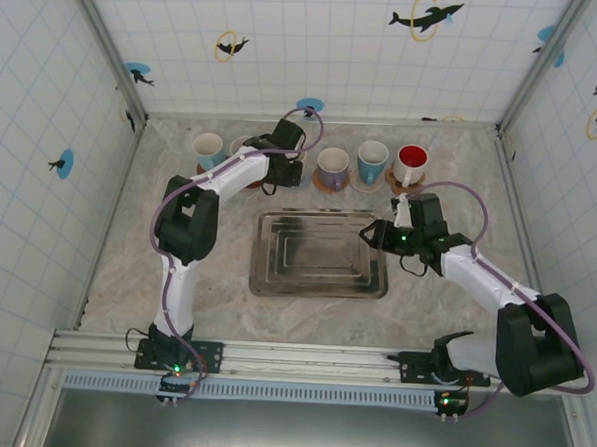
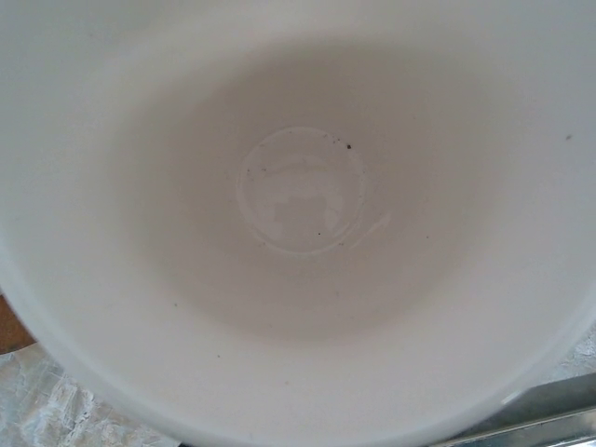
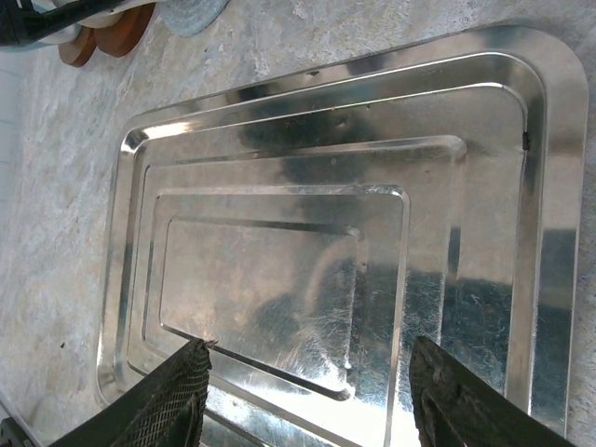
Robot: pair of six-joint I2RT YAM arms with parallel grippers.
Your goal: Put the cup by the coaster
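Marble table (image 1: 175, 277), twelve o'clock row: my left gripper (image 1: 282, 153) hangs closed right over the white cup (image 2: 298, 223), grip unseen; right gripper (image 3: 309, 352) gapes at the tray's (image 3: 549, 186) three o'clock.

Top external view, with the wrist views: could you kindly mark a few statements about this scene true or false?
The rectangular silver metal tray holds no cup. True.
The right gripper is shut. False: its jaws stand open over the tray.
The white mug with the red inside stands at the row's right end. True.
The purple mug lies on its side. False: it stands upright.
The left gripper hangs over the tray. False: it is at the far row of mugs.
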